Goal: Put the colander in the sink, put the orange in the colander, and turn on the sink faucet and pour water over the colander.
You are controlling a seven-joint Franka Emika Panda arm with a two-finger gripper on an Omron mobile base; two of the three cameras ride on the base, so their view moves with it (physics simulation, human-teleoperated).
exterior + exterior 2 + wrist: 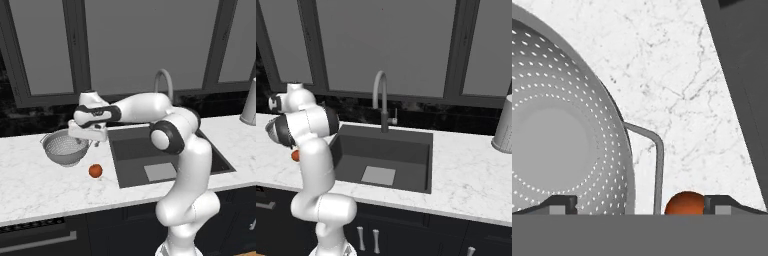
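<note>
white marble counter (30,185), dark windows (125,40)

Colander (567,140) cut off by the hand view's left edge, its right handle alone showing; orange (684,203) half hidden at the bottom there; in the right base view, orange (295,155) and colander (276,131) mostly masked by the arm; canister (249,105) cropped at the right edge.

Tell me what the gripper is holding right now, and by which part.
Nothing is held. The gripper is open above the colander, its fingertips straddling the rim and side handle without closing on them. The orange lies free on the counter.
</note>
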